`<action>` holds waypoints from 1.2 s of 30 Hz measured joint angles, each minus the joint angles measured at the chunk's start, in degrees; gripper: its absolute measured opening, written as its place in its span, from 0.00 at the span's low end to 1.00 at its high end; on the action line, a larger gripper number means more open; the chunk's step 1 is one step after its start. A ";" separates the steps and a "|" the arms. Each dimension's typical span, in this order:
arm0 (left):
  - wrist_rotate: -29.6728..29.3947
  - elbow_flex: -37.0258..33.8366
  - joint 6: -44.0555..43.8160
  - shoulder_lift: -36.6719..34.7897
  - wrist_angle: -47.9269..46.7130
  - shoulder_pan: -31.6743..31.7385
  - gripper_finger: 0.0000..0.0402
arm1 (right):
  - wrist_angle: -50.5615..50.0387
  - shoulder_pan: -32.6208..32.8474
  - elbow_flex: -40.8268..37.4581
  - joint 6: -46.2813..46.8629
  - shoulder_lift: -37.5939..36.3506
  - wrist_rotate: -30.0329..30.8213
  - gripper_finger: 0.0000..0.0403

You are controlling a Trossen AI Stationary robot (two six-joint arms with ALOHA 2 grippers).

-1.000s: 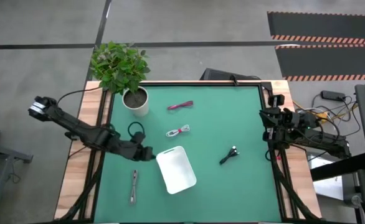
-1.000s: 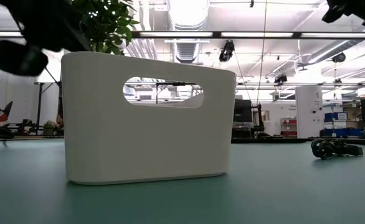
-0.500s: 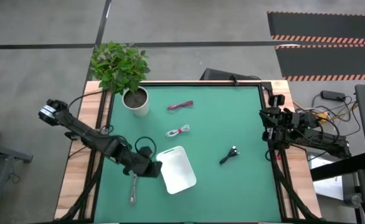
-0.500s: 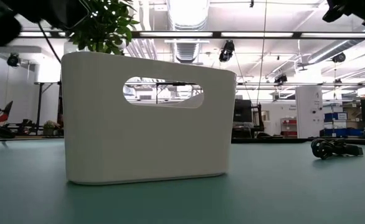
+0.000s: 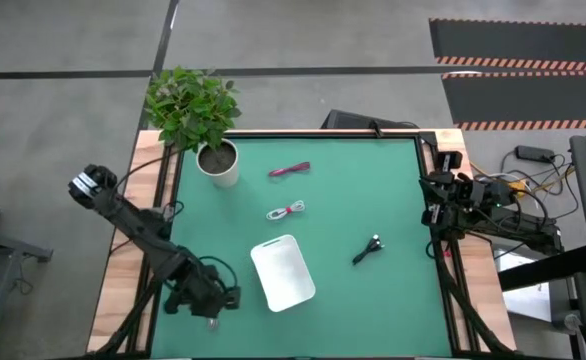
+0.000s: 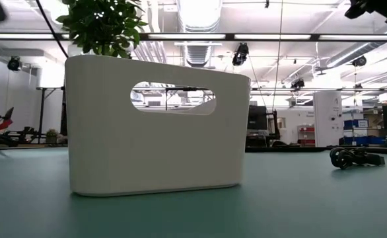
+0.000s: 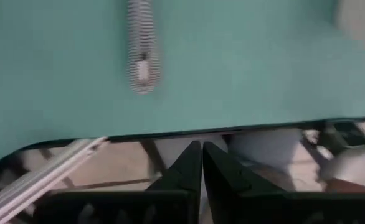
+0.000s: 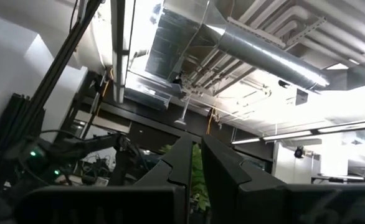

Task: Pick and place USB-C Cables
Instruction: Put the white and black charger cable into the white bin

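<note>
With its fingers closed together and empty, the left gripper (image 5: 216, 298) hovers at the table's seven o'clock over the grey cable (image 7: 141, 53), so it should open wide, centre on the bundle, then descend straight.

I work in a robotics lab set inside a large industrial hall: bare silver ventilation ducts (image 8: 257, 46) and strip lights (image 6: 200, 36) hang from an open ceiling, and the polished concrete floor (image 5: 63, 110) carries black mats edged with hazard stripes (image 5: 523, 62). My green-topped table (image 5: 393, 200) sits in a wood and metal frame, with loose cables and electronics (image 5: 533, 165) beside it. Across the room I see more benches, stands and blue storage bins (image 6: 358, 125).
</note>
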 joint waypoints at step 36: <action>-7.26 -1.42 11.60 10.56 -8.19 -0.58 0.45 | 0.00 0.00 0.02 2.45 0.00 -0.01 0.07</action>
